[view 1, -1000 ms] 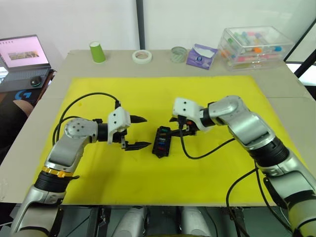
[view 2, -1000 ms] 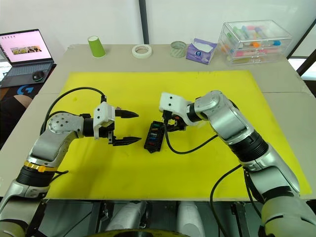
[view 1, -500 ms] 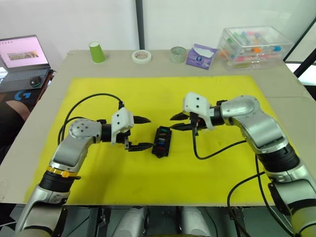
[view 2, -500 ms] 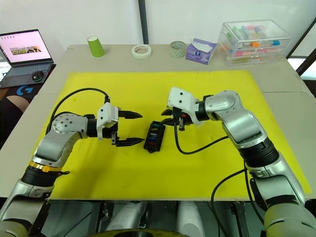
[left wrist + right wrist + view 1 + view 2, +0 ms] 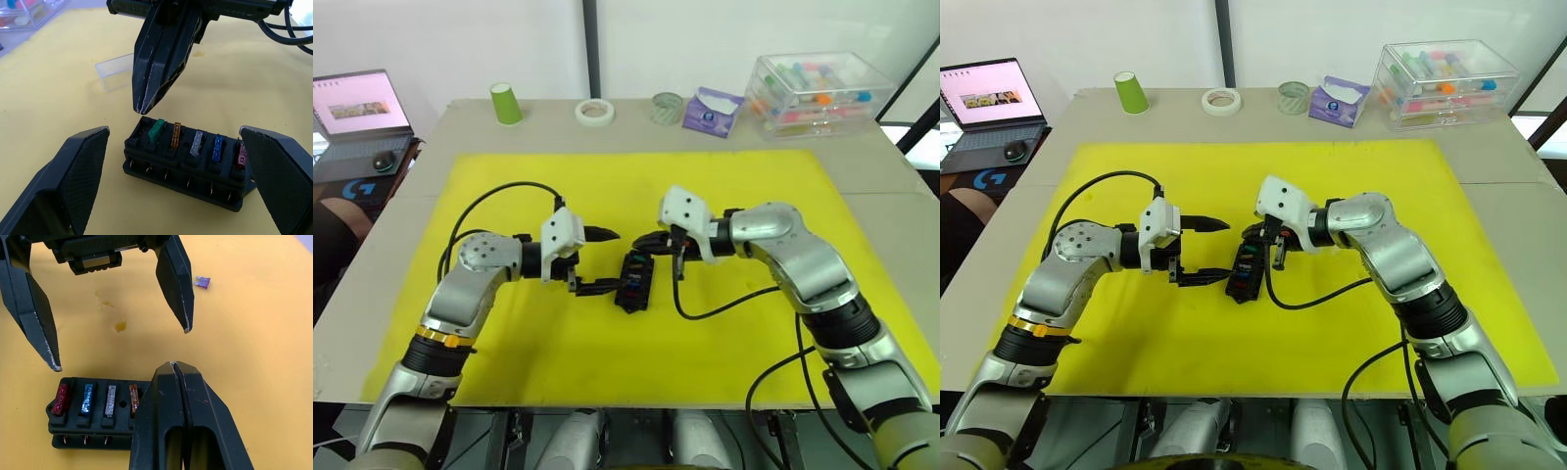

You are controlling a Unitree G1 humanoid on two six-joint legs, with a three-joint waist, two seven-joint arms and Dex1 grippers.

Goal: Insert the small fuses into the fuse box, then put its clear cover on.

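Between your left gripper's (image 5: 171,147) spread fingers lies the fuse box (image 5: 188,156), long axis across them, your right gripper's (image 5: 143,108) closed tips at its green-fuse (image 5: 156,131) end.

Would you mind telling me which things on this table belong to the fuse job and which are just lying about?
Belong to the job:
- fuse box, five fuses seated
- loose purple fuse on the mat
- clear cover to the right of the box
- left gripper, open
- right gripper, shut

Lying about:
- green cup
- tape roll
- tissue pack
- clear storage case
- laptop
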